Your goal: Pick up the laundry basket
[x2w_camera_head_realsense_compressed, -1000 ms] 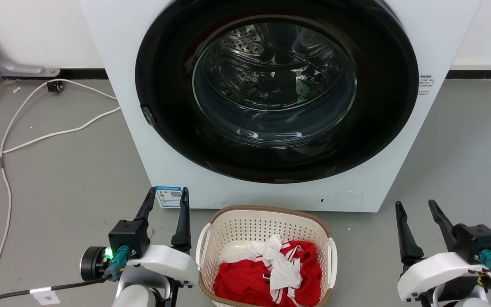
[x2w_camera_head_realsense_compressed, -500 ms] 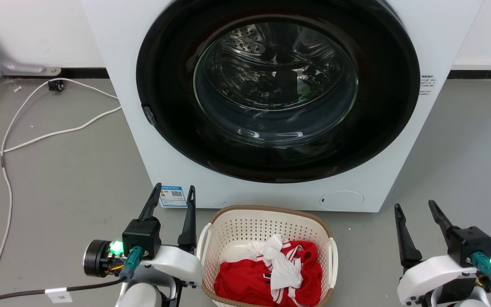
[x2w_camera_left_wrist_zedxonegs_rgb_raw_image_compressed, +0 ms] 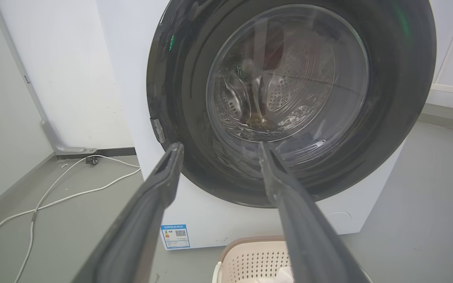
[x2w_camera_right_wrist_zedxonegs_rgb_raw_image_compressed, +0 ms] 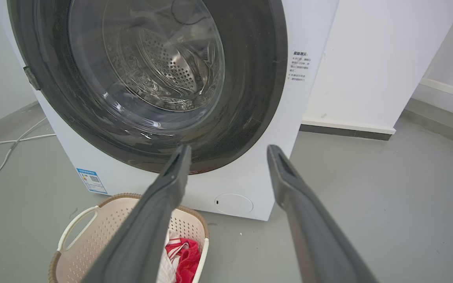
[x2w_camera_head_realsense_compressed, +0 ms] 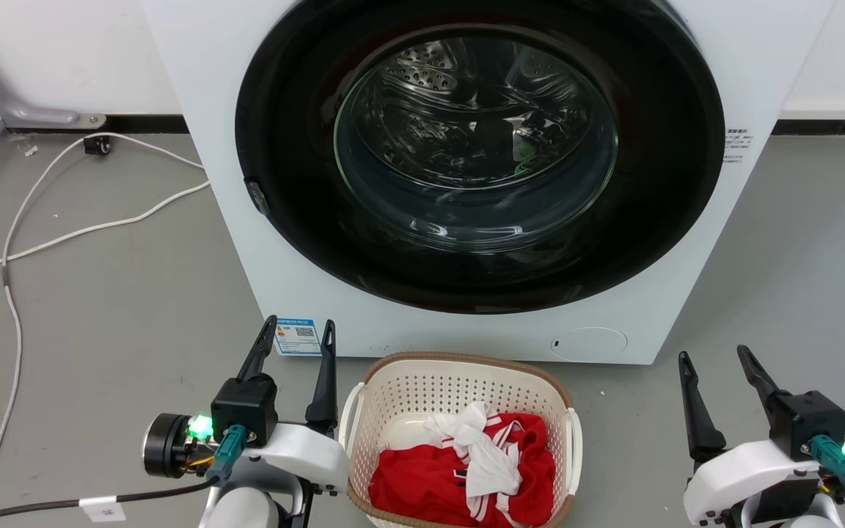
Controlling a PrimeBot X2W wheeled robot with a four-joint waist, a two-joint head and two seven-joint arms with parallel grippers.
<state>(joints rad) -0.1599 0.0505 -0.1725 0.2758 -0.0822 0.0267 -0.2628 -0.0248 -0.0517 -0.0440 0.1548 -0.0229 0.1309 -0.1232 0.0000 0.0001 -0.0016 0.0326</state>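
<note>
With my left tool (x2w_camera_head_realsense_compressed: pixel 299 326) and right tool (x2w_camera_head_realsense_compressed: pixel 714 354) both spread and empty, I'd close one on each handle (x2w_camera_head_realsense_compressed: pixel 346 418) of the basket (x2w_camera_head_realsense_compressed: pixel 459 358) (one per side) and lift evenly.

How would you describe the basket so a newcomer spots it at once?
Find the white washer with its dark round door. On the grey floor just before it sits the basket, between the left claw and right claw. It alone is cream, perforated and brown-rimmed, holding red and white clothes.
</note>
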